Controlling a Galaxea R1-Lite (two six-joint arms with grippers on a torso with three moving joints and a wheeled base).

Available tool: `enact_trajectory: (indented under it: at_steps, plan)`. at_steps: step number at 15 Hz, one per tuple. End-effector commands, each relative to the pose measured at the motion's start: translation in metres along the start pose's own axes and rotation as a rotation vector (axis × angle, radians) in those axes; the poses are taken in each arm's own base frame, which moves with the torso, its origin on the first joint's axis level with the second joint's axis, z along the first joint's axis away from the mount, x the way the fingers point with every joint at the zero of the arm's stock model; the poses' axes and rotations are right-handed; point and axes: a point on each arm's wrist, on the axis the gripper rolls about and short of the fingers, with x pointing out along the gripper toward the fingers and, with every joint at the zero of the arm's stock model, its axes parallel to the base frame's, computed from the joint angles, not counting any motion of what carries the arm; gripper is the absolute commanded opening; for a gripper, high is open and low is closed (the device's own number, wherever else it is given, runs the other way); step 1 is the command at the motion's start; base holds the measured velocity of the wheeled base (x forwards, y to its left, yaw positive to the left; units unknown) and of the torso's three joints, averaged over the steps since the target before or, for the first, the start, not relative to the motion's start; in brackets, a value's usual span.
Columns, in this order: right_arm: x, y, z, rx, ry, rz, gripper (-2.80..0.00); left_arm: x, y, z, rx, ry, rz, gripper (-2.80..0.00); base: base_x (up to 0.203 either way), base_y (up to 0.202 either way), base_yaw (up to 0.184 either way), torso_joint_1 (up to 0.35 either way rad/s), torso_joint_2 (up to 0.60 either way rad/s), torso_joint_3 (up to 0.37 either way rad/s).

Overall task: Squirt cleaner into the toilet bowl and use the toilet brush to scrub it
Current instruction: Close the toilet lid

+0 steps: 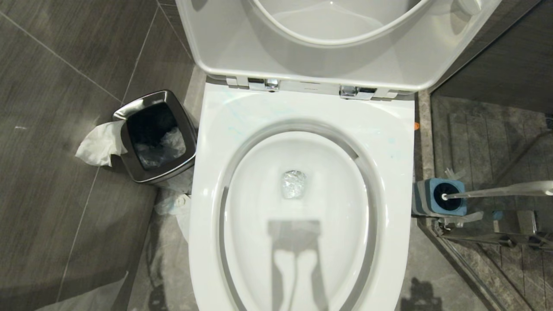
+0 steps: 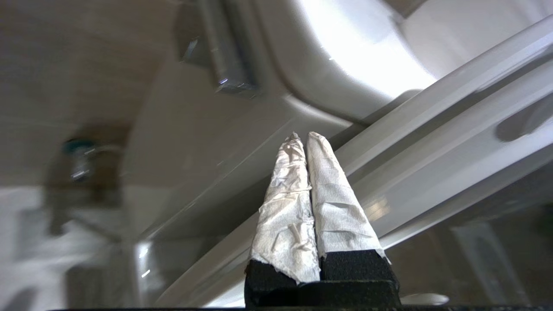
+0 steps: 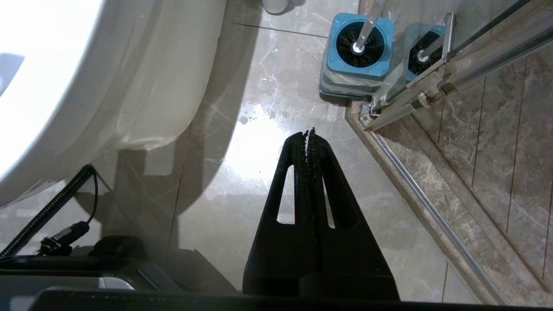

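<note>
Nearest, the right pincer (image 3: 309, 134) is hung low over the floor tiles (image 3: 259, 172) to the right of the toilet, its black fingers pressed fully together with nothing between them; it appears to be parked there so the space over the bowl is left free. The left pincer (image 2: 302, 140), its fingers (image 2: 332, 198) wrapped in white paper, is likewise closed on nothing and is held close against the glossy white side of the toilet, seemingly there for flushing. In the middle, the toilet bowl (image 1: 298, 242) is presented with seat and lid (image 1: 328, 56) raised, so the basin lies open for cleaner and scrubbing; no cleaner bottle can be seen. To the right, the toilet brush (image 1: 497, 190) is stood head-down in its blue holder (image 1: 436, 207) just beside the glass shower door (image 3: 475, 129), its handle leaning out within reach. Farther left, a steel bin (image 1: 153, 134) is set against the wall with tissue (image 1: 99, 144) draped over its rim.
</note>
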Motion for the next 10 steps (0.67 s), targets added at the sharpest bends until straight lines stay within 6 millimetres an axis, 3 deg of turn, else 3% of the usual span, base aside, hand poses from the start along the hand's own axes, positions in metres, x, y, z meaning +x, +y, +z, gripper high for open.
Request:
enact_trajectory:
  at_steps: [1, 10]
  plan:
    - [0.000, 0.000, 0.000, 0.000, 0.001, 0.000, -2.80, 0.016, 0.017, -0.015, -0.065, 0.046, -0.072, -2.80, 0.000, 0.000, 0.000, 0.000, 0.00, 0.000]
    - [0.000, 0.000, 0.000, 0.000, 0.000, -0.001, -2.80, 0.027, 0.028, -0.022, -0.062, 0.034, -0.156, -2.80, 0.000, 0.000, 0.000, 0.000, 0.00, 0.000]
